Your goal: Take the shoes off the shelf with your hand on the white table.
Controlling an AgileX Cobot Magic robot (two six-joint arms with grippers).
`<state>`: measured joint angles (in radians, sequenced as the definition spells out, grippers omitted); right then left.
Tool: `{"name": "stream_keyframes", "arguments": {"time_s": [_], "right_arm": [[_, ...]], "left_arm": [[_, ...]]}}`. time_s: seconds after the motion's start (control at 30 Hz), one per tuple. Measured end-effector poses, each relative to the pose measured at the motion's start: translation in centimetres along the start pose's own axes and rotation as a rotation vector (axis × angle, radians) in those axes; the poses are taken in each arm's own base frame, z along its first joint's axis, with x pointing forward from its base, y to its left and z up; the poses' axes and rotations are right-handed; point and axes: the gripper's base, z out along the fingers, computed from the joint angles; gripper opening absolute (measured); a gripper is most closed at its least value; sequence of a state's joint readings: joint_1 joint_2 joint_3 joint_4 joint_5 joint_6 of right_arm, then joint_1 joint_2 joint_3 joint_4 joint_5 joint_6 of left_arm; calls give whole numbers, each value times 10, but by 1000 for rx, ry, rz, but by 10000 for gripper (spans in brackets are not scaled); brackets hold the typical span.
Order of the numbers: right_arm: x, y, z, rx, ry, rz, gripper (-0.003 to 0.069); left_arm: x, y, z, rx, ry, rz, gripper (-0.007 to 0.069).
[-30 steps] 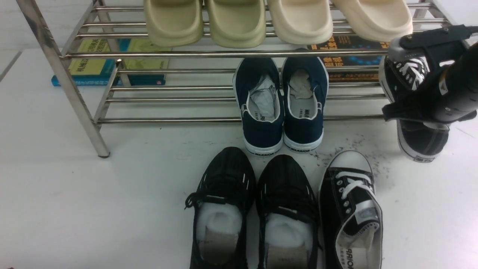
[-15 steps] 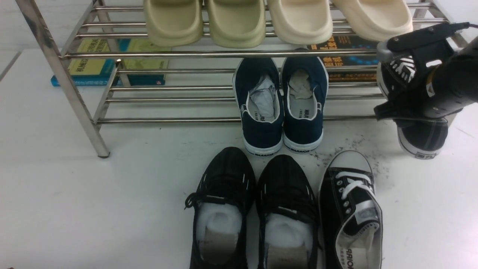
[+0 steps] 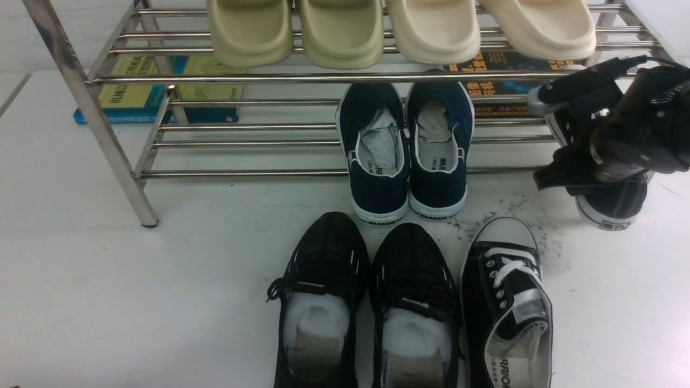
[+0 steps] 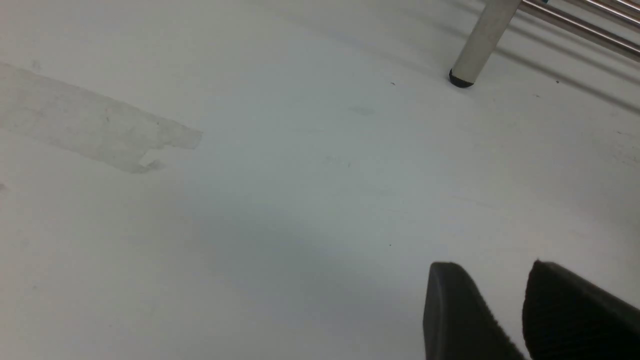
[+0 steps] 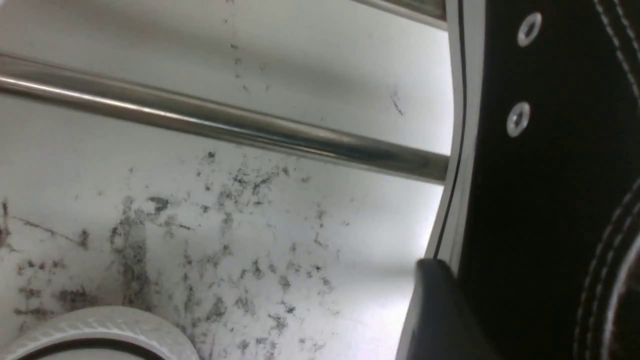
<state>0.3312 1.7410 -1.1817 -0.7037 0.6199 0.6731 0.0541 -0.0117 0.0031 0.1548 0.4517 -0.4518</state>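
Note:
One black canvas shoe lies at the right end of the shelf, on its lower tier, with the heel toward me. My right gripper sits down over it and hides its laces. In the right wrist view one finger rests against the white sole edge of that shoe, beside a shelf bar; the other finger is hidden. Its mate stands on the white table. My left gripper hovers open and empty over bare table, near a shelf leg.
Navy slip-ons rest on the lower tier, heels over the front bar. Black mesh sneakers stand beside the canvas shoe on the table. Beige slippers fill the top tier. Books lie under the shelf behind it.
My right gripper has sunk lower and a little leftward onto the shelf shoe, covering its laces, and its jaws have narrowed. The shoe itself has barely shifted.

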Motion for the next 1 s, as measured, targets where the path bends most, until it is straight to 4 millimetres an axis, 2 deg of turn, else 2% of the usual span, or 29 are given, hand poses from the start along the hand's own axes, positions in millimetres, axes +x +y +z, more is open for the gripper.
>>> {"name": "stream_keyframes", "arguments": {"time_s": [0.07,0.17,0.23,0.3,0.4,0.43,0.5,0.53,0.63,0.77,0.83,0.87,1.0], "right_arm": [[0,0,0,-5,4,12,262],[1,1,-3,-22,17,48,76],[2,-1,-9,-18,37,69,8],[3,-4,-16,-21,54,84,1],[7,-11,-46,-70,97,103,1],[7,-11,-46,-70,97,103,1],[13,-17,-78,-147,144,93,1],[13,-17,-78,-147,144,93,1],[25,-21,-113,-254,227,71,1],[37,-24,-145,-351,281,70,1],[40,-26,-152,-368,286,75,1],[47,-30,-165,-378,286,75,1],[66,-37,-178,-381,292,82,2]], "left_arm": [[0,0,0,0,0,0,239],[0,0,0,0,-1,0,239],[0,0,0,0,-1,0,239],[0,0,0,0,-1,0,239],[0,0,0,0,-1,0,239],[0,0,0,0,-1,0,239],[0,0,0,0,-1,0,239],[0,0,0,0,-1,0,239],[0,0,0,0,-1,0,239],[0,0,0,0,-1,0,239],[0,0,0,0,-1,0,239],[0,0,0,0,-1,0,239],[0,0,0,0,-1,0,239]]}}
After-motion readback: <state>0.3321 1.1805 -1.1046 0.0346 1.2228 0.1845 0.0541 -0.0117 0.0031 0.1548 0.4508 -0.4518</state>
